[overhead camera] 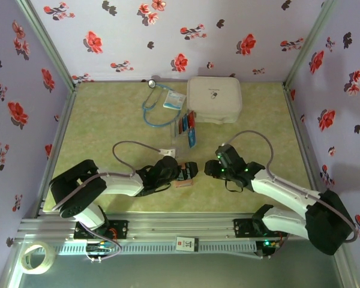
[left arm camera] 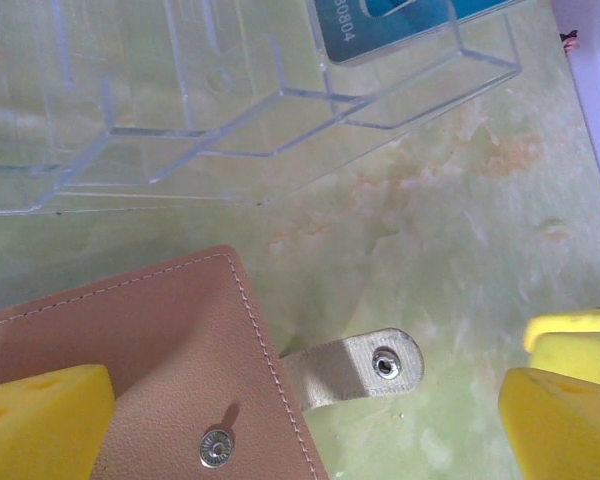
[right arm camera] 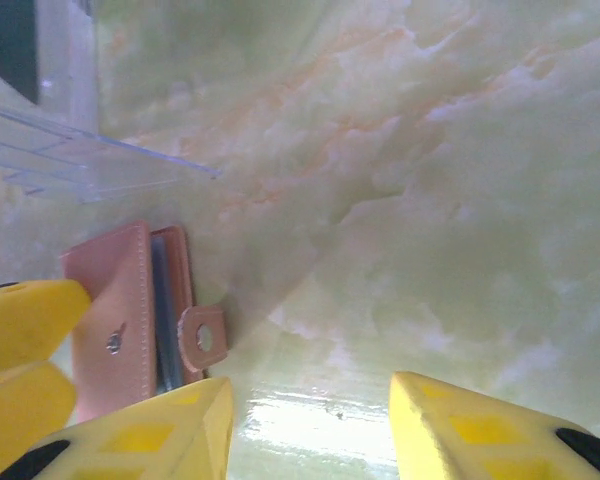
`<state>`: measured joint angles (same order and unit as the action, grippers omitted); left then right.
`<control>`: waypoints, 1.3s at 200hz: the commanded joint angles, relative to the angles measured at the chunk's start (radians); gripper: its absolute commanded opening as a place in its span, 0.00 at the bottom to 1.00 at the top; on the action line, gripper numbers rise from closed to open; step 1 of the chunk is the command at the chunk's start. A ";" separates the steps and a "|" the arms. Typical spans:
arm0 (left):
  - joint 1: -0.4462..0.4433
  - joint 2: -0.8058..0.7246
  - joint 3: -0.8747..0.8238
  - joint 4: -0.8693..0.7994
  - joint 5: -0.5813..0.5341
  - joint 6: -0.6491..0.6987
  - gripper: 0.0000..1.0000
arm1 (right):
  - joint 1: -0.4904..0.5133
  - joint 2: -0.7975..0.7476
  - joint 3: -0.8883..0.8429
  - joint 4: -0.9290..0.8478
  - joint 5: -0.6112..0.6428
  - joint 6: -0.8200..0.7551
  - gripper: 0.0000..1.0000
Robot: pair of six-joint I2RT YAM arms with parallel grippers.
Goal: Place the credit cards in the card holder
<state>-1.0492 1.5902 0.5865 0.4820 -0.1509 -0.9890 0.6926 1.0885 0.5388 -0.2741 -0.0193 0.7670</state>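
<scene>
Stethoscope [overhead camera: 156,105] top view; card holder [right arm camera: 120,310] snap close-up, wrists.

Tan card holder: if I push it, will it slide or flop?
The tan-brown stitched leather-like card holder lies flat on the glossy marbled table, so it probably slides. Its thin snap strap sticks out loose, likely floppy.

The top view is bright and soft all over, a bit milky, with only faint shadows under the arms [overhead camera: 282,192] on the green surface [overhead camera: 108,120]. In the left wrist view the card holder [left arm camera: 130,340] looks sharp, and the clear tray [left arm camera: 230,120] has pale shiny lines. In the right wrist view a white patch of glare sits on the near surface, and the yellow fingers [right arm camera: 160,430] of the right end effector [right arm camera: 310,385] look fuzzy.
</scene>
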 commanded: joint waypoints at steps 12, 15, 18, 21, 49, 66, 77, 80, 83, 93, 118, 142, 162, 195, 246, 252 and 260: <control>0.005 -0.039 0.044 -0.178 -0.036 0.037 1.00 | -0.004 -0.085 -0.024 -0.001 -0.061 -0.013 0.42; 0.007 -0.044 0.050 -0.190 -0.036 0.039 1.00 | -0.004 -0.092 -0.025 0.003 -0.070 -0.012 0.42; 0.010 -0.050 0.056 -0.199 -0.035 0.041 1.00 | -0.004 -0.099 -0.029 0.009 -0.081 -0.012 0.41; 0.013 -0.055 0.061 -0.207 -0.034 0.044 1.00 | -0.004 -0.106 -0.031 0.014 -0.089 -0.011 0.41; 0.049 -0.104 0.089 -0.277 -0.023 0.053 1.00 | 0.020 -0.172 -0.048 0.055 -0.138 0.006 0.34; 0.079 -0.133 0.094 -0.303 -0.013 0.051 1.00 | 0.064 -0.207 -0.038 0.050 -0.117 0.008 0.32; 0.102 -0.152 0.094 -0.319 -0.008 0.053 1.00 | 0.106 -0.212 -0.024 0.049 -0.097 0.010 0.32; 0.108 -0.157 0.095 -0.324 -0.007 0.052 1.00 | 0.113 -0.212 -0.019 0.049 -0.091 0.009 0.32; 0.115 -0.164 0.095 -0.330 -0.006 0.054 1.00 | 0.128 -0.209 -0.013 0.050 -0.085 0.010 0.32; 0.138 -0.179 0.095 -0.346 -0.001 0.059 1.00 | 0.166 -0.192 0.006 0.051 -0.065 0.009 0.31; 0.195 -0.208 0.095 -0.392 0.023 0.074 1.00 | 0.252 -0.097 0.079 0.066 -0.042 -0.010 0.29; 0.260 -0.251 0.089 -0.458 0.040 0.086 1.00 | 0.333 0.025 0.169 0.073 -0.030 -0.049 0.29; 0.311 -0.293 0.080 -0.510 0.043 0.097 1.00 | 0.384 0.134 0.243 0.086 -0.034 -0.076 0.28; 0.364 -0.345 0.067 -0.586 0.051 0.123 1.00 | 0.403 0.289 0.308 0.098 -0.045 -0.102 0.20; 0.368 -0.345 0.090 -0.692 0.079 0.200 1.00 | 0.337 0.255 0.211 0.119 -0.021 -0.090 0.16; 0.370 -0.342 0.093 -0.699 0.087 0.211 1.00 | 0.329 0.249 0.198 0.121 -0.021 -0.087 0.16; 0.370 -0.336 0.097 -0.710 0.094 0.225 1.00 | 0.321 0.241 0.182 0.129 -0.022 -0.083 0.16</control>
<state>-0.6842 1.2461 0.6594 -0.1505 -0.0898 -0.8398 1.0405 1.3678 0.7692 -0.1677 -0.0681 0.6830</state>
